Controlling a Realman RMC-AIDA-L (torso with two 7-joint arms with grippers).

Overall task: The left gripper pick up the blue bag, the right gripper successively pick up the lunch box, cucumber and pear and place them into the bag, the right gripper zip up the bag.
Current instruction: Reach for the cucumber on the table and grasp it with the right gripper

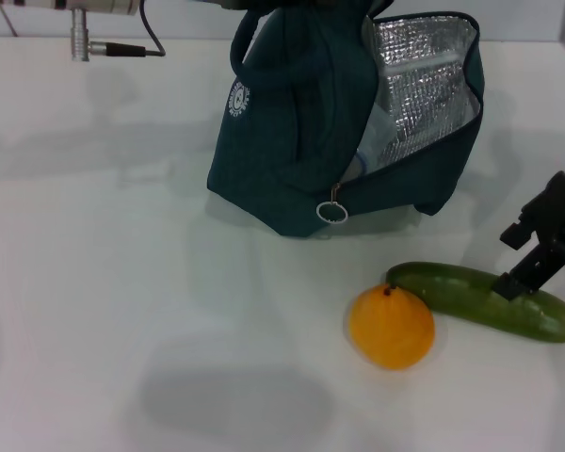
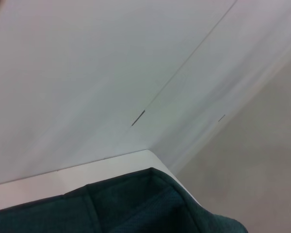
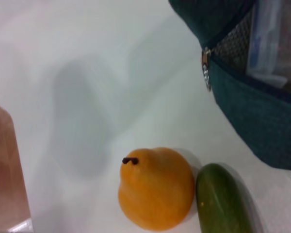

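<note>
while the blue bag (image 1: 344, 122) stands at 12 o'clock on the white table (image 1: 122, 282), its mouth gapes toward 3 o'clock and shows the silver foil lining (image 1: 419, 75). the bag's cord handles rise out of the head view at its upper edge; the left gripper is not visible in any view, so i cannot tell its jaw state. only a silver cylinder with a black cable (image 1: 104, 28) shows at 11 o'clock. the left wrist view gives teal fabric (image 2: 136, 204) of the bag close below the camera, and a pale wall beyond.

the lunch box (image 3: 269, 41) sits inside the bag, pale translucent plastic seen through the opening in the right wrist view. the ring zip pull (image 1: 331, 211) hangs at the bag's lower front edge, and a white round logo (image 1: 238, 99) sits on the side facing 9 o'clock.

the cucumber (image 1: 485, 299) lies on the table at 4 o'clock, long axis running roughly 10 to 4. the pear (image 1: 392, 326) rests at 5 o'clock, touching or just beside the cucumber's near end, stem up.

the right gripper (image 1: 520, 281) comes in from 3 o'clock, black fingers down on the cucumber's upper surface about mid-length. its jaws are parted, not clamped on the cucumber.
</note>
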